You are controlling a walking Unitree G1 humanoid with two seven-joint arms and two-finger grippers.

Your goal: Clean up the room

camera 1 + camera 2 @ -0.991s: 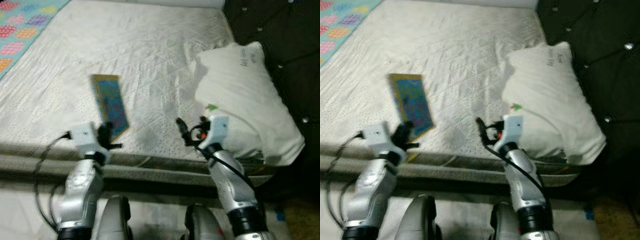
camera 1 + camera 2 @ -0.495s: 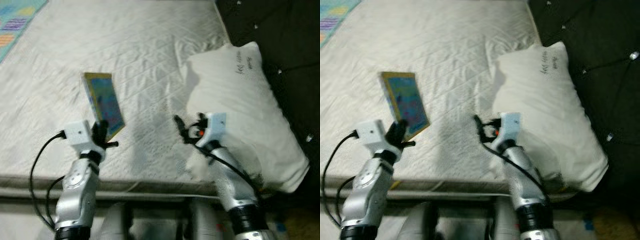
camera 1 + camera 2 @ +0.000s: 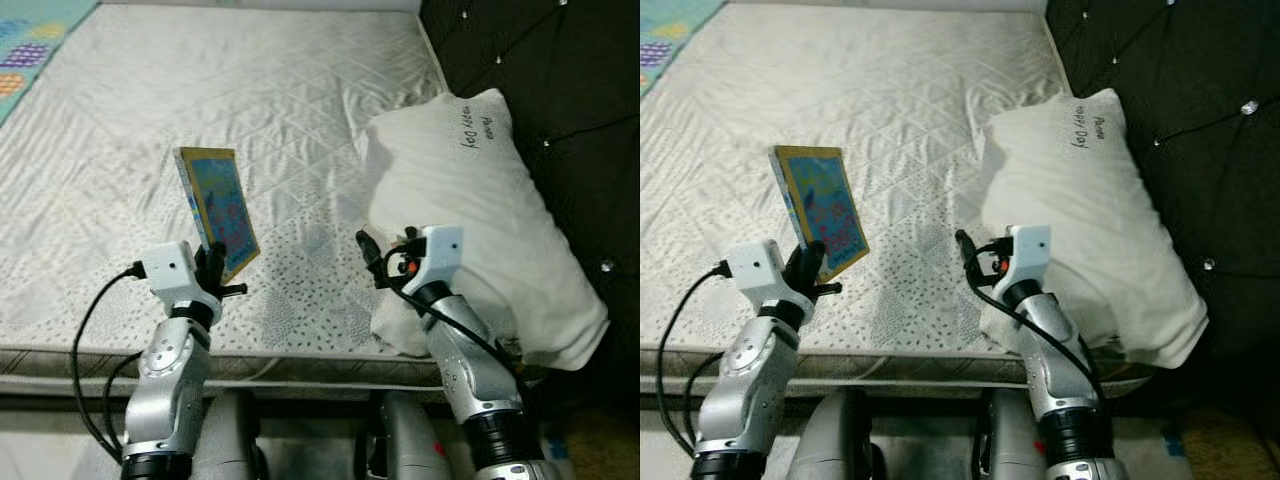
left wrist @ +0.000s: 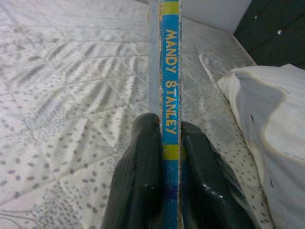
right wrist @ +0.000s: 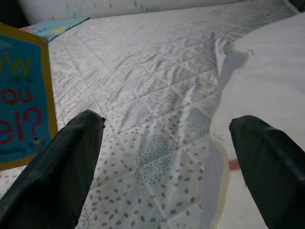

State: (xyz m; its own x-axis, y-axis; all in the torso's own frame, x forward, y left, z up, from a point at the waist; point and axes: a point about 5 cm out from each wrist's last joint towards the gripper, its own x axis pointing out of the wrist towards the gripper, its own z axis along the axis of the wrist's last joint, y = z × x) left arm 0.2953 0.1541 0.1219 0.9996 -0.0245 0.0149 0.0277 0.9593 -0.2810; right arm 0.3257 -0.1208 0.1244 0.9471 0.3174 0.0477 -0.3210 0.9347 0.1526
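Note:
A thin picture book (image 3: 219, 208) with a blue cover and yellow border stands upright on edge above the mattress (image 3: 250, 90). My left gripper (image 3: 212, 268) is shut on its lower corner; in the left wrist view its spine (image 4: 170, 95) sits clamped between the black fingers (image 4: 143, 181). My right gripper (image 3: 378, 262) hangs open over the mattress just left of the white pillow (image 3: 490, 210), with nothing between its fingers (image 5: 62, 167). The book's cover (image 5: 21, 90) shows off to one side in the right wrist view.
A dark tufted headboard (image 3: 560, 80) rises along the right, behind the pillow. A colourful patterned blanket (image 3: 25, 55) lies at the bed's far left corner. The bed's front edge (image 3: 300, 362) runs just before my arms.
The camera has shifted, bringing more of the bed into view. My left gripper keeps its hold on the book, now lifted upright off the mattress. The right gripper stays open by the pillow.

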